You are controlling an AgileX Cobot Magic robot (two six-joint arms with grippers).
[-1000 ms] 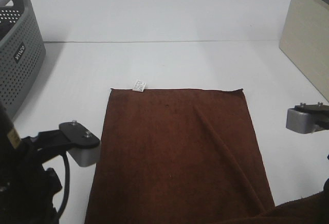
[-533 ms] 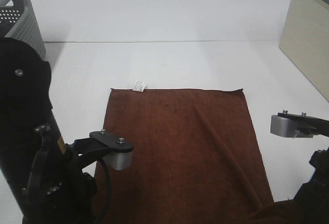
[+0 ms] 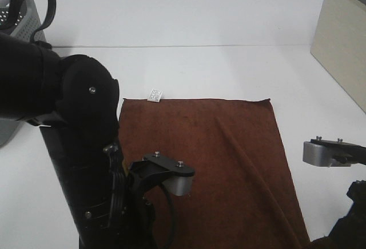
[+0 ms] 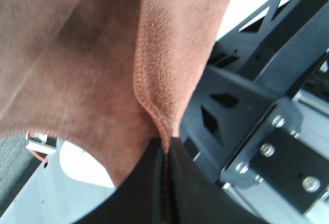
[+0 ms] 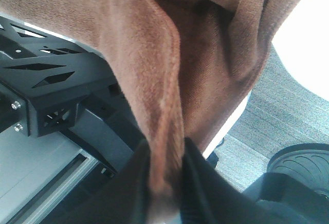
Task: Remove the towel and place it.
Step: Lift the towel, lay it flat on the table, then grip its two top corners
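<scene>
brown towel [image 3: 211,163] is lying spread flat on the white table [image 3: 200,72]. the left gripper [image 4: 167,152] and right gripper [image 5: 165,183] are each gripping its near hem, jaws pinched shut. grasping looks done; lifting it away and placing it are remaining.

Matte black arm [image 3: 74,146], looped cable [image 3: 51,9], silver screwed camera block [image 3: 176,185], black left claw [image 4: 167,152]

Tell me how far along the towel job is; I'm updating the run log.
Done: the towel lies spread on the table. In hand: the left gripper and right gripper each pinch its near hem. Left, probably: letting go and drawing both arms clear.
</scene>
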